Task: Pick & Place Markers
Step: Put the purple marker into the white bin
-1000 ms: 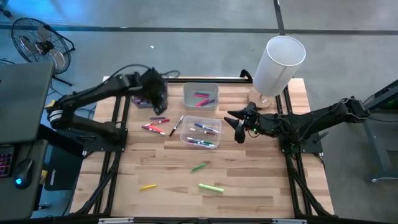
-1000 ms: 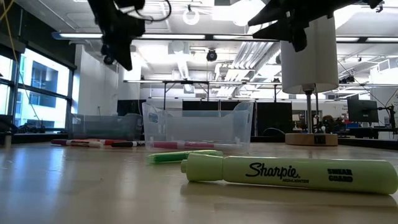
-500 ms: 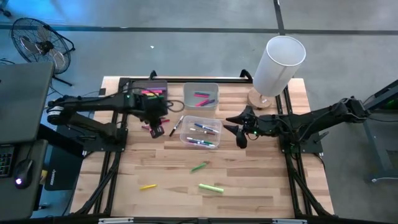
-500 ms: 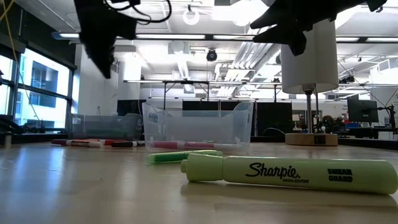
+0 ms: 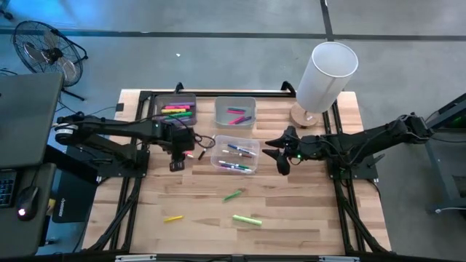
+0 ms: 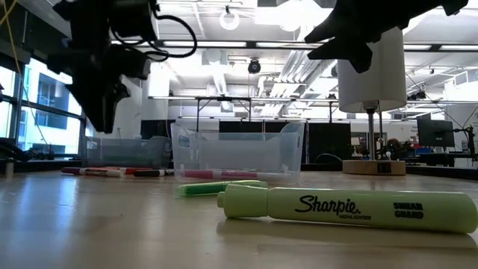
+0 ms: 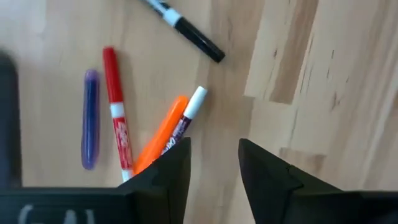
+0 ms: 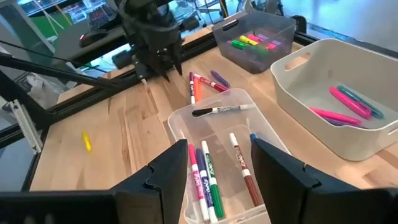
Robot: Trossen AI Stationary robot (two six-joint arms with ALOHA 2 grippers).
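Two grippers, left [image 7: 214,165] and right [image 8: 217,168], both open, empty; three bins [image 5: 234,112].

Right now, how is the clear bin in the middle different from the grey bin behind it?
The clear bin has see-through walls; the grey bin has solid pale ones. The clear bin holds mostly thin white-barrelled markers, with one black-capped marker lying on the table beside it; the grey bin holds pink markers and a bluish one. The clear bin sits skewed, the grey bin square to the table edge. Both are small open rectangles.
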